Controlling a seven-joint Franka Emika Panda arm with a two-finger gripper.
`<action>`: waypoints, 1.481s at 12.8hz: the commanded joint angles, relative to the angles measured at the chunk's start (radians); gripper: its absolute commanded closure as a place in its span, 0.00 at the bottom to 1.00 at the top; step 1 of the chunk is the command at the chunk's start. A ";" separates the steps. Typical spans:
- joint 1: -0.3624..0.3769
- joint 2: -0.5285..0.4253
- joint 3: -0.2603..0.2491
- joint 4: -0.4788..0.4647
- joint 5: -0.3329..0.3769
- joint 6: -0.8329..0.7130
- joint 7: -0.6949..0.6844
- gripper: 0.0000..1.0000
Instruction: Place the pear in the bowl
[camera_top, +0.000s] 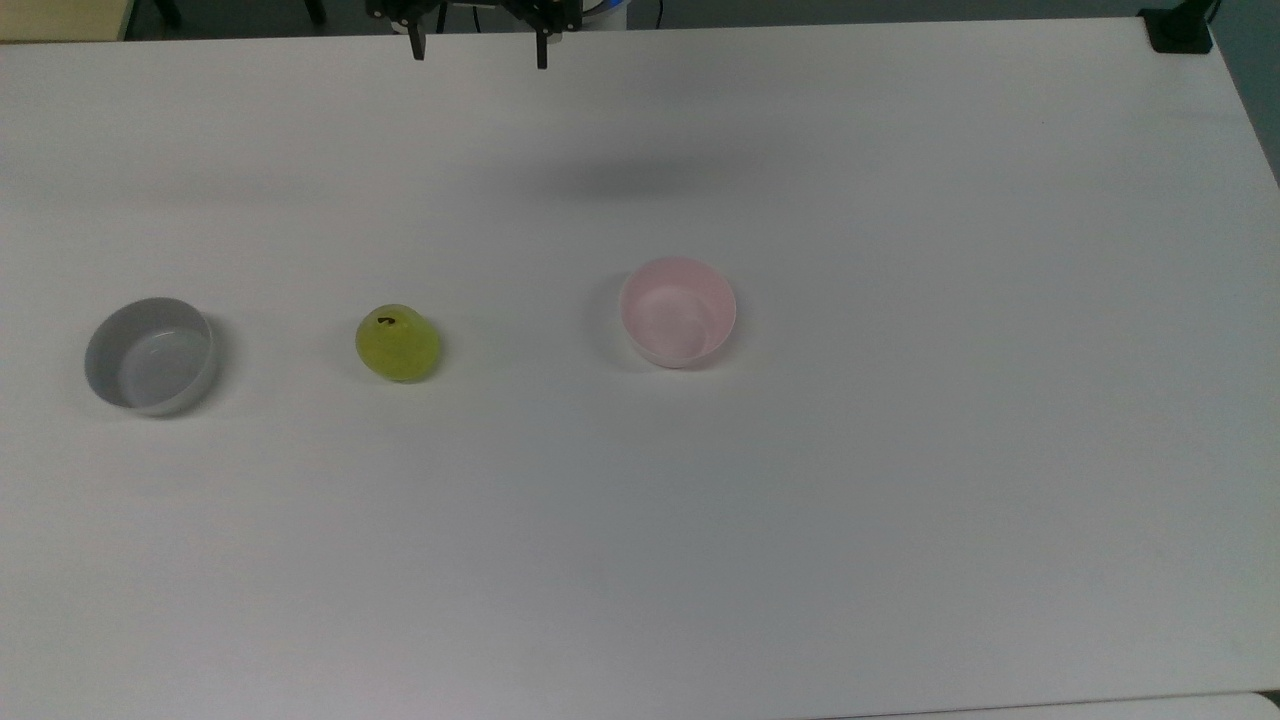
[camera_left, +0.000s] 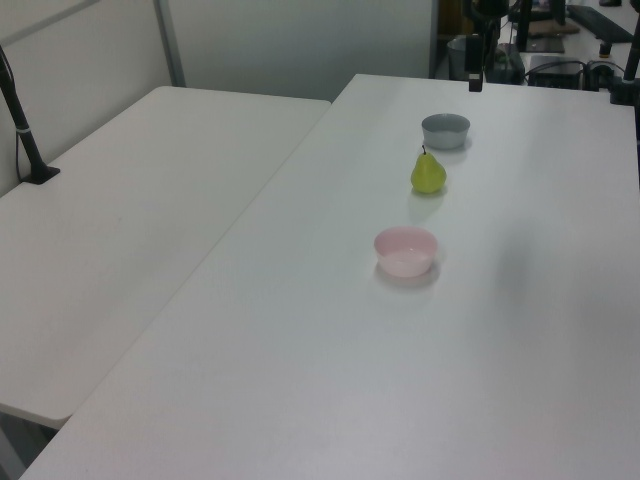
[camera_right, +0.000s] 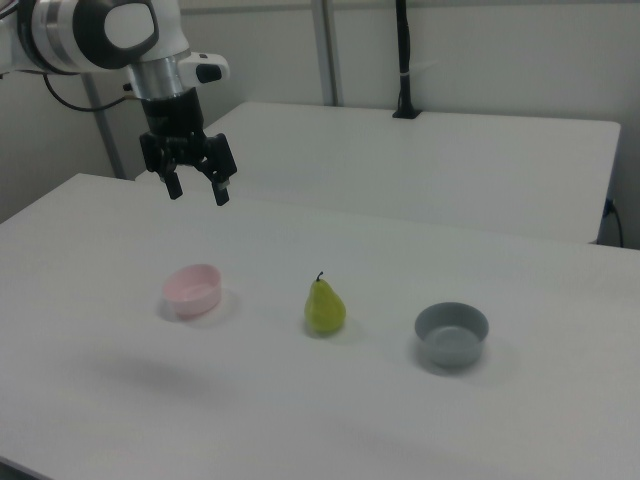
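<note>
In the right view, low in the frame, 3 things stand in a loose row on the white tabletop (camera_right: 520, 420): 1 grey bowl (camera_right: 452, 333) at lower right of centre, 1 pear (camera_right: 325, 307) in the middle, and 1 pink bowl (camera_right: 193, 289) at left of centre. All 3 are well apart from one another, none touching, which reads as a deliberate layout: the fruit sits between 2 similar bowls, so the right one must be chosen by colour. The pear stands upright on its broad base with its dark stem pointing up, leaving its narrower top free for a grasp from above. Both bowls sit mouth-up with nothing in them.

Toward the upper left of the right view, 1 claw (camera_right: 198, 189) hangs from the arm high above the tabletop, its 2 fingers spread apart and holding nothing, tips pointing down. It is well away from the pear, nearer to being above the pink bowl. I judge the task has not started: the claw looks parked at a ready height.

In the top view the order runs grey bowl (camera_top: 150, 355) at left, pear (camera_top: 398, 343) left of centre, pink bowl (camera_top: 678, 311) just right of centre, with the claw (camera_top: 480, 48) at the top edge.
</note>
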 joint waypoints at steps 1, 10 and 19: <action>0.004 -0.012 -0.012 -0.007 0.010 -0.030 -0.019 0.00; 0.001 -0.012 -0.012 -0.007 0.008 -0.028 -0.023 0.00; -0.085 0.089 -0.012 -0.002 -0.005 0.114 -0.176 0.00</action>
